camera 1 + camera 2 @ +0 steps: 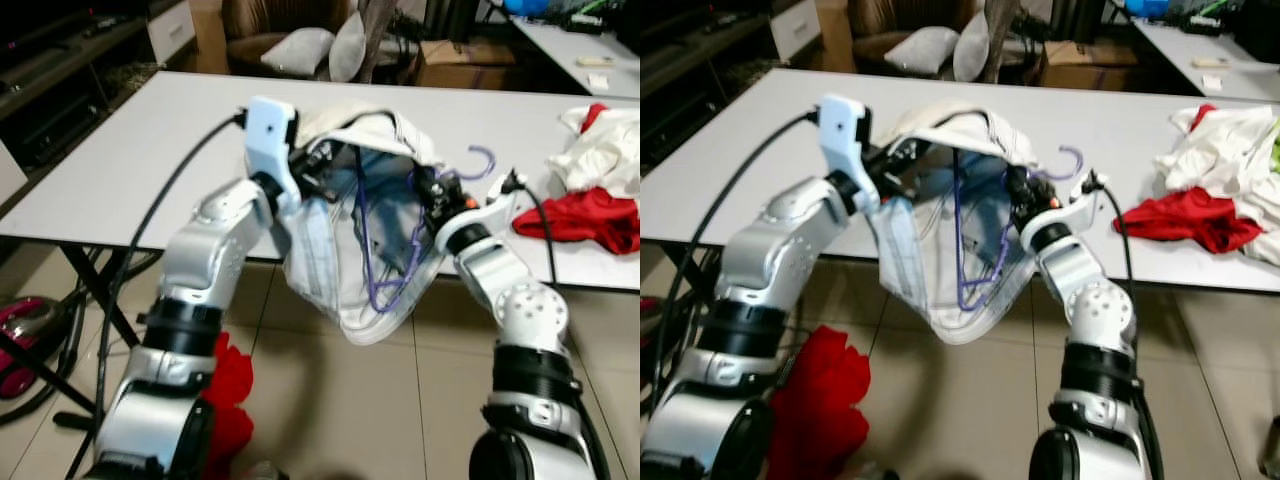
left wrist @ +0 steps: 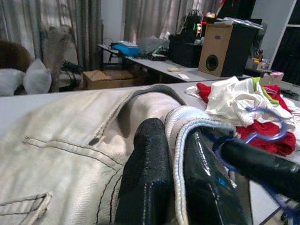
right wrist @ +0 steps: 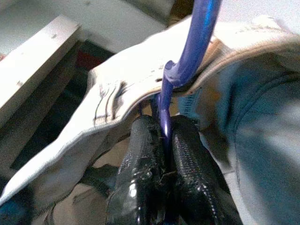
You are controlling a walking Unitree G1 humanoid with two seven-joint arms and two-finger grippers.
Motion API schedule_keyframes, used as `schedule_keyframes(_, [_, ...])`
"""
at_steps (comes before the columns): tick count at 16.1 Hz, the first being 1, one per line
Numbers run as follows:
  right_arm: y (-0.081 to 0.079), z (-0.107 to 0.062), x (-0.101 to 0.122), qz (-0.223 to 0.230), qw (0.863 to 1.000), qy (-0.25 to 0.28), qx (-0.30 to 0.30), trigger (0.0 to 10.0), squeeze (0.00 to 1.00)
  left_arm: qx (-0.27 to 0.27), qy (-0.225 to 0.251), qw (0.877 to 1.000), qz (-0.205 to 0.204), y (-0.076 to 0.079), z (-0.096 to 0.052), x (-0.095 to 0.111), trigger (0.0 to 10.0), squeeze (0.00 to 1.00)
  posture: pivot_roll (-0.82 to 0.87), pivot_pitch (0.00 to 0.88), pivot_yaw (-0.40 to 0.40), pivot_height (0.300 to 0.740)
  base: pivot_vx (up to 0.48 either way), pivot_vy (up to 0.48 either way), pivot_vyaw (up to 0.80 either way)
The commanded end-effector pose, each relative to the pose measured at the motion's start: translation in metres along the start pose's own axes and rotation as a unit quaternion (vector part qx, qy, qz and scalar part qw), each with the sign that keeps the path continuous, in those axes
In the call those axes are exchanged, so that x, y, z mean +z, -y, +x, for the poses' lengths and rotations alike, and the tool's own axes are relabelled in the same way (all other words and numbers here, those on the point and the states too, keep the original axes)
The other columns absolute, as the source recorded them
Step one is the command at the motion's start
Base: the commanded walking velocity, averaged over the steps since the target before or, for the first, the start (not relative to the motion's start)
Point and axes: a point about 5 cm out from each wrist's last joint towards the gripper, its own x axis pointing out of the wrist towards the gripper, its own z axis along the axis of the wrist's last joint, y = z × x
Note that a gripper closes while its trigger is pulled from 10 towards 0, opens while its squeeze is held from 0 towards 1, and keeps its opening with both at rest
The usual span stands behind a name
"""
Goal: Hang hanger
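Off the bench's [image 1: 120, 170] near edge, my left tool [image 2: 180, 187] pinches the garment's [image 1: 345, 270] hem; right tool [image 3: 161, 180] clamps the purple hanger [image 1: 385, 240]. I'd spread the opening, keep both grips firm.

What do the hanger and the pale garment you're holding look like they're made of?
Hanger: seemingly plastic, a thin, smooth, glossy purple rod with a moulded look in the right wrist view. Pale garment: likely woven cotton or light denim, matte off-white with visible weave and stitched seams, and thick enough to be opaque.
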Motion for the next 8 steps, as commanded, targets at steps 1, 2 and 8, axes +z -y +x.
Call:
schedule_keyframes(1, [0.022,0.005,0.013,0.069,0.994,0.056,-0.061,10.0,0.00,-0.046,-0.048,0.998,-0.016,0.018,0.009,-0.016,0.9,0.00,0.07,0.000,0.046,0.740,0.000,0.000,0.00])
schedule_keyframes(2, [0.030,0.006,0.013,0.089,0.991,0.067,-0.081,10.0,0.00,-0.062,-0.059,0.996,-0.030,0.027,0.012,-0.024,1.8,0.00,0.06,0.000,0.051,0.740,0.000,0.000,0.00])
schedule_keyframes(8, [0.030,0.012,0.010,0.118,0.984,0.092,-0.097,10.0,0.00,-0.110,-0.054,0.990,-0.074,0.059,0.016,-0.032,10.0,0.29,0.05,0.000,0.061,0.740,0.000,0.000,0.00])
